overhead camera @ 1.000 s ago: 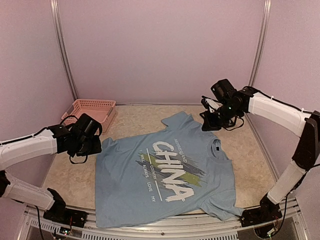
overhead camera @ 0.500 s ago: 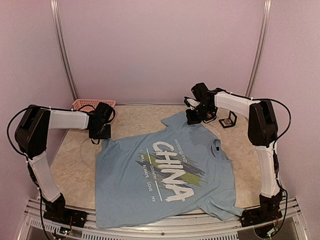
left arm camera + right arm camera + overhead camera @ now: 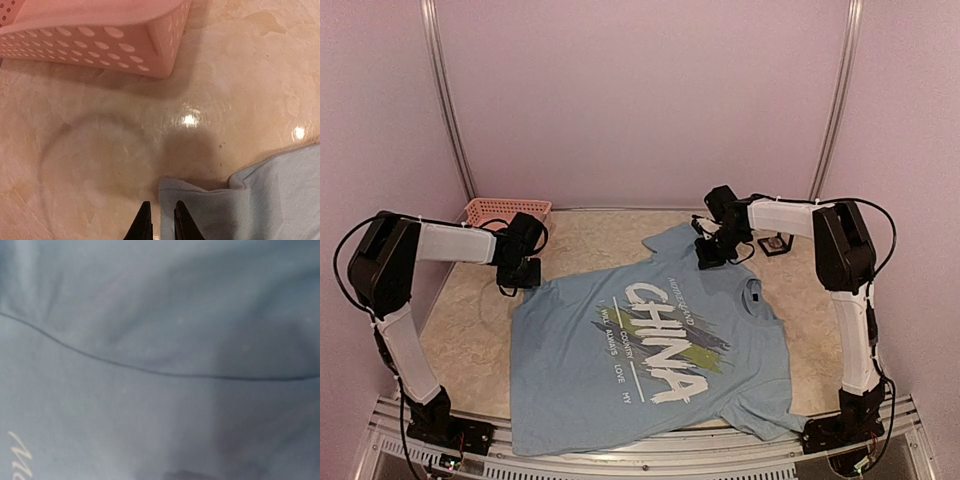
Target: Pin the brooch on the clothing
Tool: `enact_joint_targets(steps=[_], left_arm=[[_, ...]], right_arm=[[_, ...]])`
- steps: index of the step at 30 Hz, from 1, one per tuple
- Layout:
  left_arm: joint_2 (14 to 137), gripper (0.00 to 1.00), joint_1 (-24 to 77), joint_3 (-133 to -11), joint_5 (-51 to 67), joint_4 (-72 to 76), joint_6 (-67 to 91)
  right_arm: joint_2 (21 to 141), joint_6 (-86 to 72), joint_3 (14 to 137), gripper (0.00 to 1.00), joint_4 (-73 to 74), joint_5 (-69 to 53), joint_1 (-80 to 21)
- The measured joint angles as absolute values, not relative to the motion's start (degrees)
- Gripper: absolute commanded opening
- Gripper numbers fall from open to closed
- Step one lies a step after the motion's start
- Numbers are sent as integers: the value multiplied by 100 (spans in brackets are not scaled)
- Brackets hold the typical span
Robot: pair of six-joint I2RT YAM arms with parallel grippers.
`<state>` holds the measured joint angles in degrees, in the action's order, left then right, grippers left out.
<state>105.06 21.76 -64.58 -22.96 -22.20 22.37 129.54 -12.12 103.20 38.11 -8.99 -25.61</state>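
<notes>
Fingertips of the left gripper (image 3: 162,223) are seen in the left wrist view almost together, with only a narrow slit left between them. The slit is set right at a hem corner of the clothing (image 3: 260,200), but whether the cloth is actually pinched cannot be told. The same view shows the perforated wall of a pink basket (image 3: 100,45) just beyond, on the glossy bench (image 3: 110,150). The top view cannot resolve that slit. From above, the clothing is shown spread flat and print-up across the middle of the bench, reaching the near edge, with its hem toward the left edge and its collar toward the right. The basket is placed in the far left corner. The right gripper (image 3: 708,257) is closed and lowered onto the far sleeve. Its own view is filled with blurred blue cloth, crossed by one dark seam line, with a trace of white lettering at the lower left, so a hold on the fabric cannot be confirmed. Only the top view shows a small dark object (image 3: 776,245) standing near the far right corner, apart from the clothing.
</notes>
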Motion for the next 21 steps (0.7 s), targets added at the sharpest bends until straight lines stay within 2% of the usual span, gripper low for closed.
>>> enact_joint_targets(steps=[5,15,21], left_arm=[[10307,13,2196,-6132,-2110,-2263,2250],[10951,15,2145,-6508,-2143,-2180,2340],[11065,15,1750,-6587,-2427,-2145,2611]], right_arm=[[12954,-1258,10318,0,3710,-937,-2517],[13034,-1304,10204,0,3481,-921,-2425],[13168,-1199,10265,0,3369,-829,-2355]])
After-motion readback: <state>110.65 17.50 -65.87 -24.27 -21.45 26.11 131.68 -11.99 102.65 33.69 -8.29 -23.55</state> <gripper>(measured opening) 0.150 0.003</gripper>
